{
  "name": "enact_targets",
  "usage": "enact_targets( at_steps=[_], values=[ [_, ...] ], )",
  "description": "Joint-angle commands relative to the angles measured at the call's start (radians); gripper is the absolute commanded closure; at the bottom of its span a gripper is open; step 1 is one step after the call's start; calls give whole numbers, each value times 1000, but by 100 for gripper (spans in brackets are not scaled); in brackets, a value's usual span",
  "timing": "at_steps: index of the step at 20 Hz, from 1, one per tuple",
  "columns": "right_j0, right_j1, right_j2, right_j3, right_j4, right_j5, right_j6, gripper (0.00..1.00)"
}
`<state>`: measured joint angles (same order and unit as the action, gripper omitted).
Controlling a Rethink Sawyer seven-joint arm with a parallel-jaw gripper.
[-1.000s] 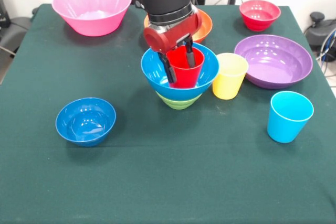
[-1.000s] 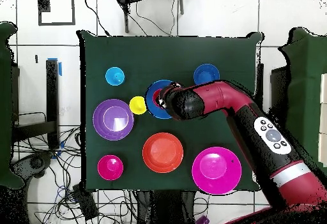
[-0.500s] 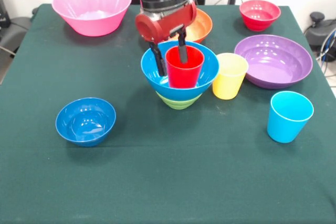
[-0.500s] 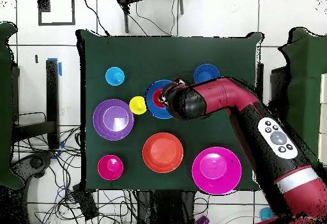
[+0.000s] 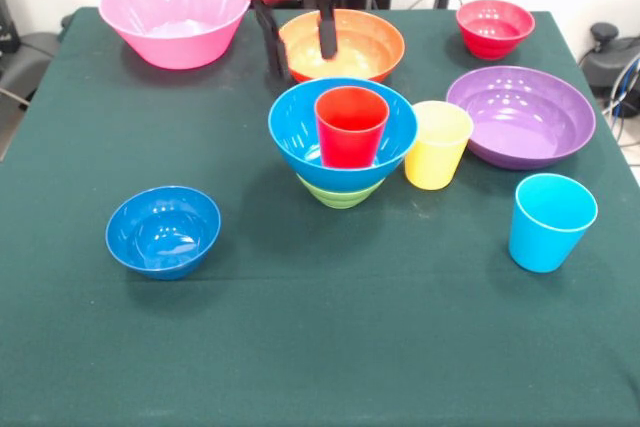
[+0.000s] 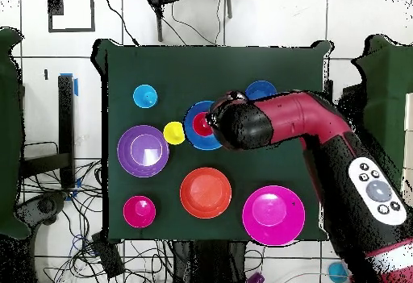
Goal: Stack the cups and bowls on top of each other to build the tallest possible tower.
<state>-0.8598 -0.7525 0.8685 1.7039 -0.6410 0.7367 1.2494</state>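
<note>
Standing three-high: tower [image 5: 342,142], red cup in large blue bowl on green bowl. Hand [image 5: 299,35] open, empty, above. Seven pieces unstacked on tabletop [image 5: 320,337].

I am working in a lab: green-clothed table [image 6: 218,70], tiled floor [image 6: 48,94] strewn with cables [image 6: 64,207], taped markers.

We see a dark green cloth-covered table [image 5: 120,347] bearing a small glossy blue plastic bowl [image 5: 163,231] near left and a sky-blue plastic cup [image 5: 550,221] right.
</note>
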Motion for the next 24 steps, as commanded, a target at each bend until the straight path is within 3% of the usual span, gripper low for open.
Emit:
enact_targets(
  at_steps=[1,9,19,24],
  values=[
    [-15,-93,8,20,46,205,-190,0],
    [-12,84,-31,-139,-61,216,-289,0],
    [17,161,-32,-281,-78,279,-328,0],
    [18,192,-21,-370,-78,343,-394,0]
  ],
)
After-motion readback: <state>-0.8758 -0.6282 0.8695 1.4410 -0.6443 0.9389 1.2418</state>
